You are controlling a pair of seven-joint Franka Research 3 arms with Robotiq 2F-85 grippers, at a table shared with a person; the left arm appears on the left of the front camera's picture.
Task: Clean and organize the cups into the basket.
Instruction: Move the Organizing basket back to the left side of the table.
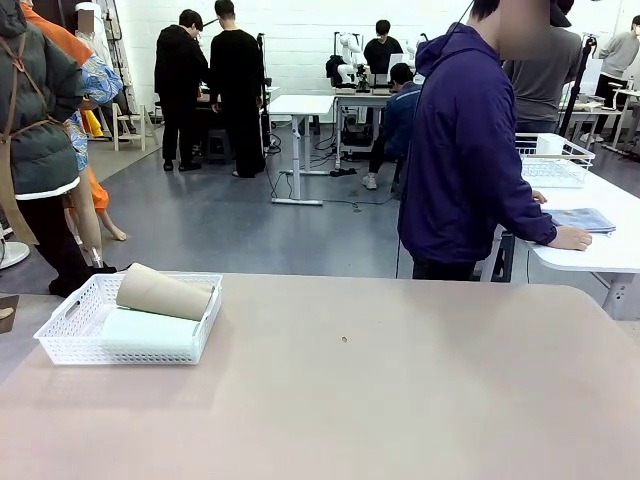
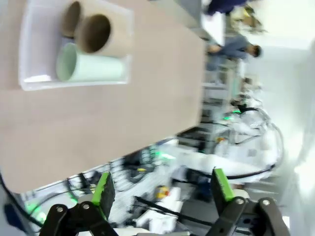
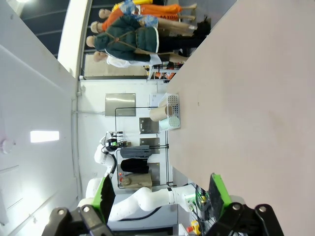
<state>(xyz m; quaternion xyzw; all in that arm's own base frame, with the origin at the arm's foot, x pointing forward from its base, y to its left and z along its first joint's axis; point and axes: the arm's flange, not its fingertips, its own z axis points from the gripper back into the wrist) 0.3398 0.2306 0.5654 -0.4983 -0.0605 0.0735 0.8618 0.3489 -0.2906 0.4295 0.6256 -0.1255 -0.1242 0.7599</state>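
White lattice plastic makes up the basket (image 1: 70, 335), which sits at about nine o'clock on the bench (image 1: 400, 390) in the front view. Inside it a brown cup (image 1: 165, 292) lies on its side across a mint cup (image 1: 150, 330), and the left wrist view shows a second brown cup (image 2: 71, 17) tucked behind the first. To my eye the cups are already gathered, so the step in hand is likely a tidy finish: any further touch should come from above the basket rim, lifting the top brown cup by its wall rather than nudging the stack, since the round cups could roll.

The left gripper (image 2: 160, 189) hangs off the bench edge, jaws wide apart and empty, the basket at roughly eleven o'clock in its view. The right gripper (image 3: 161, 189) is likewise spread and empty, well apart from the basket. A person (image 1: 480, 150) stands at one o'clock, facing another table.
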